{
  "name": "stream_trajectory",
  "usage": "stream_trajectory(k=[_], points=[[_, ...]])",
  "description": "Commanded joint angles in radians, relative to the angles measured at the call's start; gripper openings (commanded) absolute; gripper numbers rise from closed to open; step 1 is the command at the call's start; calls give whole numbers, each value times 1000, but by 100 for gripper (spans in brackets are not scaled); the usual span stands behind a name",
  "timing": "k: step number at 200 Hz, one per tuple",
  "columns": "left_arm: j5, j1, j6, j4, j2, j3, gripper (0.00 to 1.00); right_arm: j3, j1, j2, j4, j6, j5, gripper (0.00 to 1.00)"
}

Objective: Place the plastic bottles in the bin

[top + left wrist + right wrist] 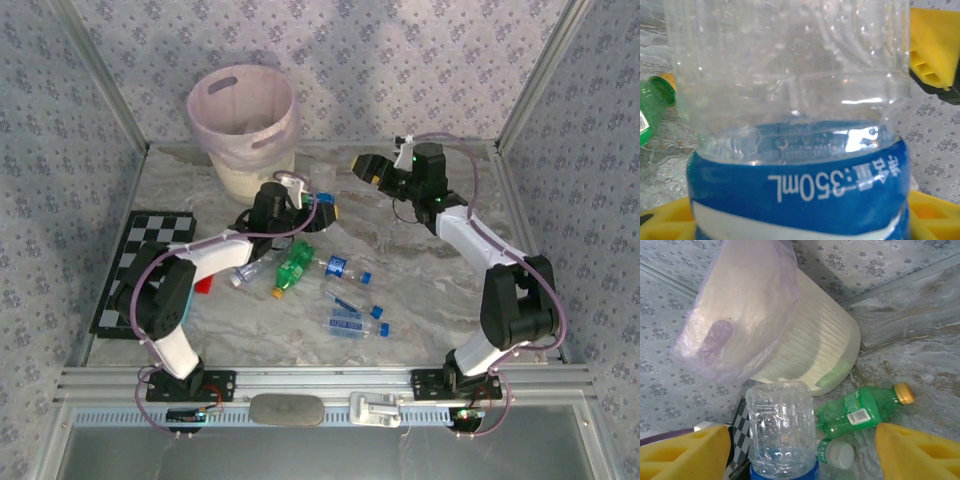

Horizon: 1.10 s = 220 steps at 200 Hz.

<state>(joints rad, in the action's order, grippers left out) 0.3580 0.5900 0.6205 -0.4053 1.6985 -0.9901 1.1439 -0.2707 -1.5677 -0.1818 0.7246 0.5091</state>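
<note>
The round bin (243, 100), a cream ribbed bucket wearing a thin translucent pink plastic liner with oval cut-outs, is standing at the far end of the table. What is lying inside it I cannot tell. The left gripper (310, 206) is clamping a clear crinkled plastic bottle with a blue label (790, 100) between its yellow pads (935, 45), just in front of the bin. The right gripper (368, 168) is hanging near it, on its right, with its yellow fingers (915, 450) spread wide and touching nothing. Nearer the arms' bases, a green plastic bottle with an orange cap (293, 268) is lying on its side. Several clear bottles with blue caps (347, 325) are lying beside it, and a small red block (203, 285) is sitting to their left. The marble-patterned tabletop (440, 290) is carrying a black-and-white chequered mat (140, 255) at its left edge. Grey-blue flowered walls (400, 60) in aluminium framing (538, 70) are enclosing the table.
</note>
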Motion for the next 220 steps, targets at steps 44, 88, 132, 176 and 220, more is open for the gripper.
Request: stream_trajectory(k=[44,88,132,176,220], points=[[-104,-32,-339,266,-148,-188,53,-60,-9,40,92,-89,-70,82],[-113,-102,-509,402,-184,-362,54,-72,-41,34,111,-147,-96,100],[-171,-169,-656,504,-174,-543,54,-61,-68,28,142,-187,-110,100],[-215,-264,-745,641,-93,-738,55,-55,-84,21,169,-209,-129,100],[-221,-360,-767,802,77,-952,55,-49,-90,26,187,-224,-132,100]])
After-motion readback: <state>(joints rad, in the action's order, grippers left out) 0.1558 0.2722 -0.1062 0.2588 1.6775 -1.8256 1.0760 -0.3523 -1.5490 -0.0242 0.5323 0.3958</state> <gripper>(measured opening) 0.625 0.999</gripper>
